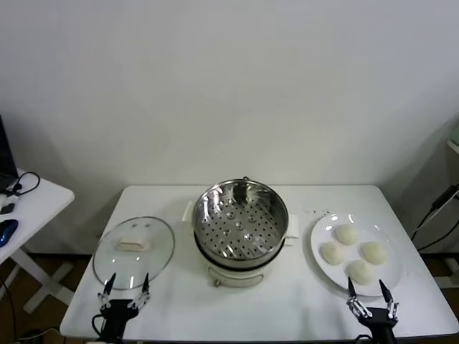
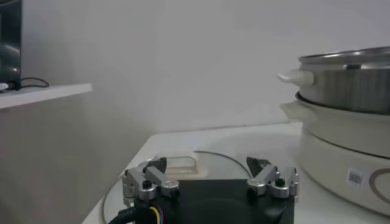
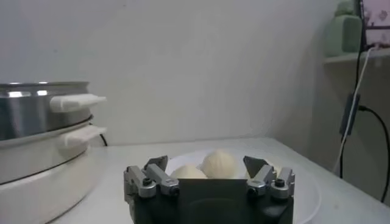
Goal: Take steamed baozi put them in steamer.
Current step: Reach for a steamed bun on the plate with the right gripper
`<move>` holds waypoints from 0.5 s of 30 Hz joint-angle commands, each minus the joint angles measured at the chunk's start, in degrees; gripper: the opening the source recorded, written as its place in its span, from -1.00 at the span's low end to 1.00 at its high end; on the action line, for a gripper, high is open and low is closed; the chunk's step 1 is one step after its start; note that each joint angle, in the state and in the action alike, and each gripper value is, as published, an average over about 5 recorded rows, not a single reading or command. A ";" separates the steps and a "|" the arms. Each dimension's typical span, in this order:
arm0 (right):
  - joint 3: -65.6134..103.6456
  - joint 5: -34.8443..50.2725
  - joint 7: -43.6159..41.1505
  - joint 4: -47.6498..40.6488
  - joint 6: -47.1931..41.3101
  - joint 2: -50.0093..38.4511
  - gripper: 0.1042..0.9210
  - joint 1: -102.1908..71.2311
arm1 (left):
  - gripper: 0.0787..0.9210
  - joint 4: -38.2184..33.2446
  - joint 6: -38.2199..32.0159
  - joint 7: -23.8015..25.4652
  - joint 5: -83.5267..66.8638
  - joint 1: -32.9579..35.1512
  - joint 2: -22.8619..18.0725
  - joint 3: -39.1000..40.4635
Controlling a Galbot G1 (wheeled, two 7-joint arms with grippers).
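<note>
Several cream-white baozi (image 1: 354, 253) lie on a white plate (image 1: 318, 259) at the table's right side; three of them (image 3: 218, 164) show in the right wrist view. The shiny steamer (image 1: 240, 231) with its perforated tray stands at the table's middle, with nothing on the tray. My right gripper (image 1: 368, 289) hovers open at the front edge just before the plate, holding nothing. My left gripper (image 1: 125, 288) stands open at the front left, just before the glass lid, also holding nothing.
A round glass lid (image 1: 134, 250) with a white handle lies flat at the left of the steamer. A second white table (image 1: 29, 204) with cables stands off to the far left. The steamer's side handle (image 2: 297, 77) juts toward the lid.
</note>
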 commanded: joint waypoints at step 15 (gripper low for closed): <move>1.21 -4.14 -21.15 -1.34 -39.64 -32.79 0.76 26.67 | 0.77 -0.26 -0.12 0.45 0.06 -1.04 0.72 0.92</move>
